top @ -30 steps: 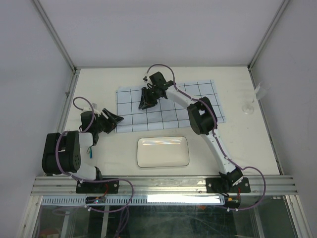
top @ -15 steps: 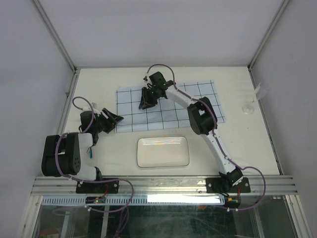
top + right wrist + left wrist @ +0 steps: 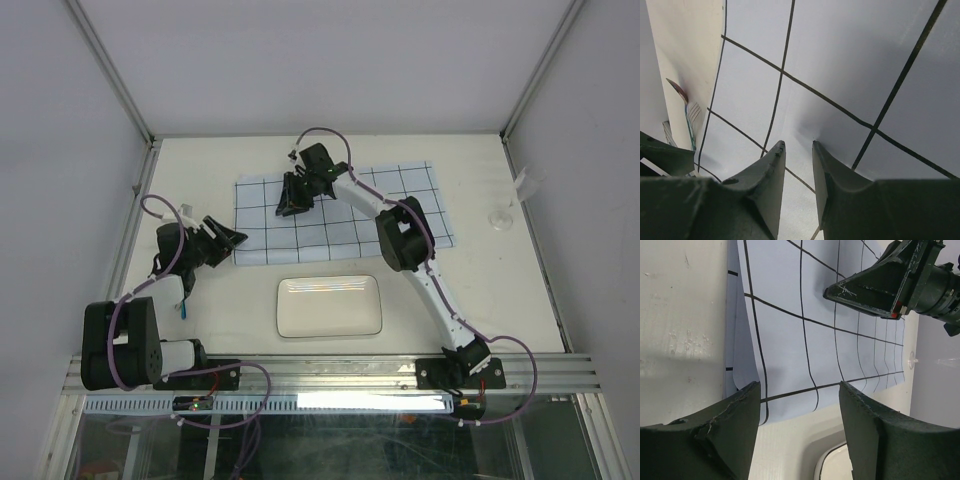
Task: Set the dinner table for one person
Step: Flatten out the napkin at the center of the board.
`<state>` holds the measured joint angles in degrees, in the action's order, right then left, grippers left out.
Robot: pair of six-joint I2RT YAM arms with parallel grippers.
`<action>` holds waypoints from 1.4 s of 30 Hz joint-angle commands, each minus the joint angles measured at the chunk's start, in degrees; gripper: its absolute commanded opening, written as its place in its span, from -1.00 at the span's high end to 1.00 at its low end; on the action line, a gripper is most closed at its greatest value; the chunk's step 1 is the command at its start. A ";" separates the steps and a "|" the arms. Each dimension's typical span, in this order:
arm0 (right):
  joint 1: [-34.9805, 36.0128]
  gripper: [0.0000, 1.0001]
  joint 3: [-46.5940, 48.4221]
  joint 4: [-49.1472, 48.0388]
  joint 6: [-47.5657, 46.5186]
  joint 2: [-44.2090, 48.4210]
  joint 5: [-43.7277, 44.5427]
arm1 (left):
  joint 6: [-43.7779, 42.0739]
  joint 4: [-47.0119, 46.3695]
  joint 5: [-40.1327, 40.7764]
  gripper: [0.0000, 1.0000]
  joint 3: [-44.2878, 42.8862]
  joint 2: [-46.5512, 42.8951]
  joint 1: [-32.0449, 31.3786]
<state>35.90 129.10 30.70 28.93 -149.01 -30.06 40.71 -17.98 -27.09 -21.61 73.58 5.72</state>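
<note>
Cream dinner table (image 3: 200,170) fills the top view's middle, with the pale-blue cloth (image 3: 320,235) above centre.

Left wrist view: the left gripper (image 3: 799,387) gapes over the cloth's corner at lower left. It should close squarely there.

Right wrist view: the right gripper (image 3: 798,145) is part open just over the flat cloth. Both should pull evenly.

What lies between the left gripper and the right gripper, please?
Only the checked cloth: in the left wrist view it spans the stretch from the left gripper to the right gripper, with nothing lying on it.
</note>
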 commanded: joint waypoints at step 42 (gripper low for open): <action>0.67 0.32 4.30 -18.84 6.78 -5.29 -3.34 | -1.69 0.70 -0.61 -0.22 1.39 0.92 -0.92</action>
<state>36.95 130.87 15.92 34.13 -153.47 -32.45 40.10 -20.23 -26.72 -21.15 79.48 5.48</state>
